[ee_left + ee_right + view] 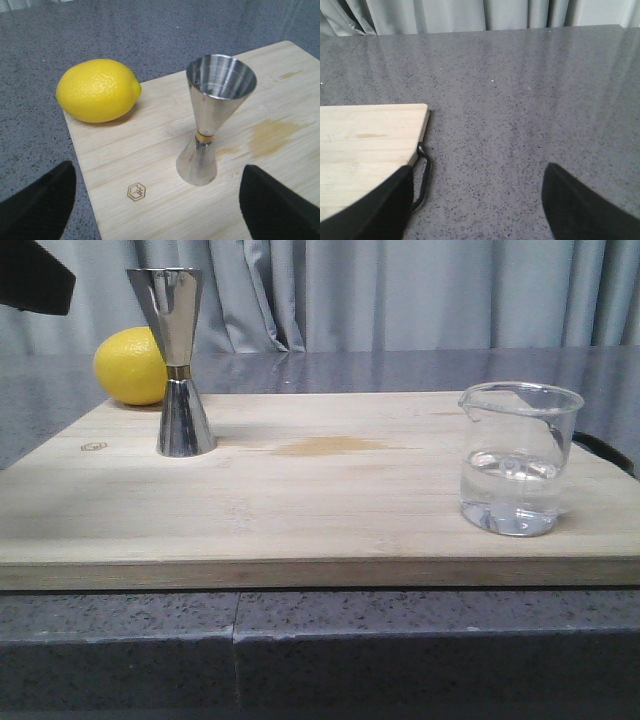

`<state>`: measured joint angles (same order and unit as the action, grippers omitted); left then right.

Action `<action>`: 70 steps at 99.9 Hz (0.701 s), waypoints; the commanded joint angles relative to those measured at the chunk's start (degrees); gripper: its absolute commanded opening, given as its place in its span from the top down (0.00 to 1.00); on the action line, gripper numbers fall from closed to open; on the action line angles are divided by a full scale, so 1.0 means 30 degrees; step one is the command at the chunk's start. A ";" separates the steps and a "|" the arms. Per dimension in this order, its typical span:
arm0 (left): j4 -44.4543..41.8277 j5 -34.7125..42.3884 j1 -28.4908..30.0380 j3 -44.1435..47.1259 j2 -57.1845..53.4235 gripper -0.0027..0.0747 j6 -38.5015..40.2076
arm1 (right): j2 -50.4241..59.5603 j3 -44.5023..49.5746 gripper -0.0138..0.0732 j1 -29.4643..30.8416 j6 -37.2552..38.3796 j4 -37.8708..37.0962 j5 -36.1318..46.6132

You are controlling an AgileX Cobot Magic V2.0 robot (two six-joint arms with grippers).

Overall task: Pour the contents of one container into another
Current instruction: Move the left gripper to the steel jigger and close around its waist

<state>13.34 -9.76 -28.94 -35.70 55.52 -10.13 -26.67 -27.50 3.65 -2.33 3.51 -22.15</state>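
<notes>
The clear glass beaker [519,459] stands upright at the right of the wooden board [330,510], partly filled with clear liquid. At the board's left stands the tall steel hourglass jigger [176,360], upright, its open cup [220,75] empty in the left wrist view. My left gripper [156,200] is open above the board's left end, the jigger's base just beyond the gap and nearer one finger. My right gripper [477,197] is open over the bare countertop off the board's right end, holding nothing. The beaker does not show in either wrist view.
A yellow lemon [130,366] lies behind the jigger at the board's back left corner. The board has a black metal handle [423,175] at its right end and a brown stain [325,446] mid-board. Grey speckled countertop [520,100] surrounds it; curtains hang behind.
</notes>
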 commanded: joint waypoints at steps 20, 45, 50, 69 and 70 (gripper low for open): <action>0.0500 0.6086 -0.1189 0.1416 0.1137 0.16 0.0001 | -0.0036 0.1589 0.27 -0.0151 -0.0202 0.0849 0.3211; 0.0155 1.4157 -0.4291 0.4406 0.2051 0.16 0.0001 | 0.0198 0.2123 0.27 -0.0963 -0.0202 0.0849 0.3259; 0.0155 1.4769 -0.4555 0.4476 0.2398 0.16 0.0001 | 0.0198 0.2261 0.27 -0.1099 -0.0202 0.0849 0.3387; 0.0155 1.6299 -0.4673 0.4476 0.4184 0.16 0.0037 | 0.0198 0.3192 0.27 -0.1710 -0.0202 0.1147 0.4326; 0.0155 1.6501 -0.4673 0.4476 0.4327 0.16 0.0036 | 0.0198 0.3192 0.27 -0.1750 -0.0202 0.1147 0.4369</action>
<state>13.98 31.95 -42.37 -20.97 66.83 -10.17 -25.97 -16.90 -0.83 -2.46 6.16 -14.86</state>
